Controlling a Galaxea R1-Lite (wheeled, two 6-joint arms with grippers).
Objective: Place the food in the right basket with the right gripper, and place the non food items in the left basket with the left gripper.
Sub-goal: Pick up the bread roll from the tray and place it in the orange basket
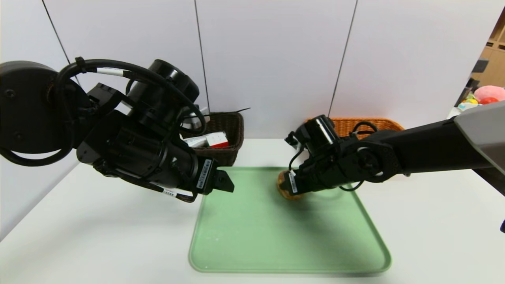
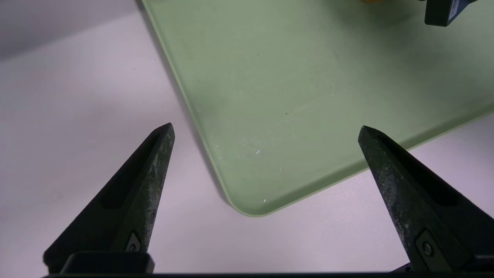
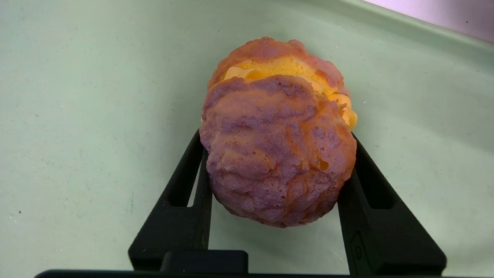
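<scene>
The sorting looks close to finished, judging by the green rectangular tray point(image 1: 252, 244) in the lower middle of the head view: the only item that shows on it is a round, rough-crusted brown bun with yellow filling point(image 3: 278, 154). That bun is at the tray's far part, near the centre of the head view, and it is food, so it belongs in the orange-brown wicker basket point(image 1: 378, 123) right of centre, beyond the right arm. The right gripper point(image 3: 277, 132) is there with it, its two black fingers pressed against opposite sides of the bun, holding it; whether the bun has left the tray surface, I cannot tell.

On the non-food side, the dark brown woven basket point(image 1: 238, 134), left of centre in the head view, already bears a small white and red box point(image 1: 217, 139) and other pale items partly hidden by the left arm. The left gripper point(image 2: 266, 126) hangs over the near left corner of the tray with its fingers spread wide and nothing between them; its share seems done. What the wicker basket contains is hidden. Left to do, it seems: lift the bun, carry it across to the wicker basket and let go
</scene>
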